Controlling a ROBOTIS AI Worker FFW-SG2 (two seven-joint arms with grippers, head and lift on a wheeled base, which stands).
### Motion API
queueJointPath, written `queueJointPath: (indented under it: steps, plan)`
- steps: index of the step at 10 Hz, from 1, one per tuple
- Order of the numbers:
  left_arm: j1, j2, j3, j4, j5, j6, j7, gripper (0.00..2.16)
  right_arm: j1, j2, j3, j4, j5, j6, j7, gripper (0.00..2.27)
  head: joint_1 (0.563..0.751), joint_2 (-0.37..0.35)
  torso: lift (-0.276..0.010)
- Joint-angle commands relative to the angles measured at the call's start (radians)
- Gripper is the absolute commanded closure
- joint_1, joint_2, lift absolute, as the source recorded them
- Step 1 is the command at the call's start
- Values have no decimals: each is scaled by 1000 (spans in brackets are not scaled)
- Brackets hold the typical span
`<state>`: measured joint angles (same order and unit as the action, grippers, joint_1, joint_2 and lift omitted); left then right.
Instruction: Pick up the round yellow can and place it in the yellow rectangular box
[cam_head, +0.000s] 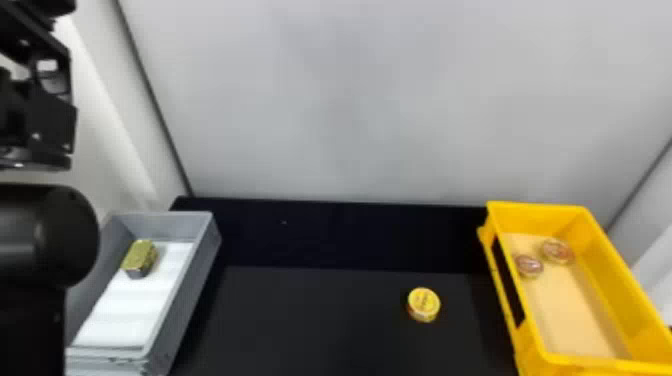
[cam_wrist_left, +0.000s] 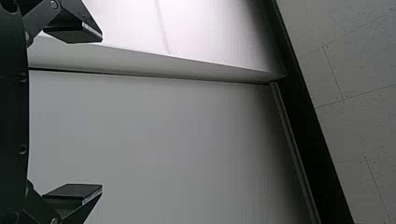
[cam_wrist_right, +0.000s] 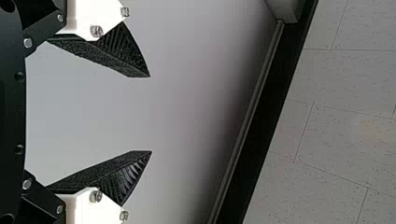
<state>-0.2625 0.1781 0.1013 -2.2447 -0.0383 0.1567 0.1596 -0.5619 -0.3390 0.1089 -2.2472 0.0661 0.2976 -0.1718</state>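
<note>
A gold-topped tin (cam_head: 139, 256) sits in the gray bin (cam_head: 194, 285); three round tins (cam_head: 557, 251) lie well right of the bin.

The left gripper (cam_wrist_left: 102, 112), seen from its own wrist, points toward pale walls and a ceiling.
Its two flat black fingers (cam_wrist_left: 73, 192) stand wide apart with nothing between their tips. Beyond them, a smooth grey wall panel (cam_wrist_left: 163, 149) meets a brighter, nearly white panel (cam_wrist_left: 201, 28) at a corner. A dark band (cam_wrist_left: 310, 116) runs between the walls and the speckled ceiling tiles (cam_wrist_left: 357, 70), whose thin seams show.
</note>
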Motion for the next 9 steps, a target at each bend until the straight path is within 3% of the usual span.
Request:
queueJointPath:
  steps: [1, 4, 6, 9]
  plan:
    - [-1, 1, 0, -1, 0, 1, 2, 140, 2, 0, 2, 0, -2, 0, 0, 263, 663, 54, -2]
    - [-4, 6, 11, -9, 0, 11, 0, 140, 10, 6, 8, 3, -3, -8, -2, 265, 663, 54, -2]
    - [-6, 23, 31, -30, -11, 21, 0, 140, 13, 12, 23, 17, -14, -12, -12, 265, 663, 54, -2]
    - [-9, 17, 35, -35, -18, 27, 0, 140, 13, 9, 26, -12, -32, 81, -3, 263, 663, 54, -2]
